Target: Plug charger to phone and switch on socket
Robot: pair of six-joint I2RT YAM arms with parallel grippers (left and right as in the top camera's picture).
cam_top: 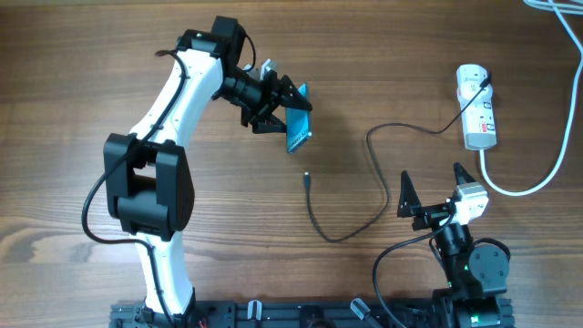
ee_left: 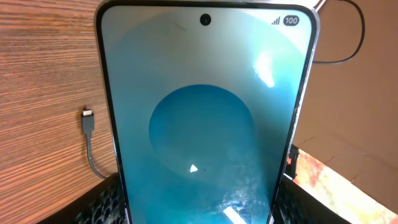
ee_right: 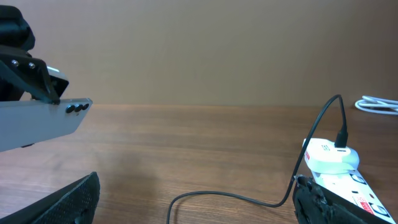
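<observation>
My left gripper (cam_top: 284, 107) is shut on the phone (cam_top: 299, 119) and holds it tilted above the table; its turquoise screen (ee_left: 205, 118) fills the left wrist view, and its grey back shows in the right wrist view (ee_right: 37, 121). The charger cable (cam_top: 378, 169) runs from the socket (cam_top: 477, 107) in a loop to its metal-tipped connector (cam_top: 307, 178), which lies free on the table below the phone and shows in the left wrist view (ee_left: 87, 118). The socket also shows in the right wrist view (ee_right: 339, 163). My right gripper (cam_top: 433, 187) is open and empty near the front right.
A thick white cord (cam_top: 547, 178) curves from the socket round the right edge of the table and up to the far right corner. The table is bare brown wood.
</observation>
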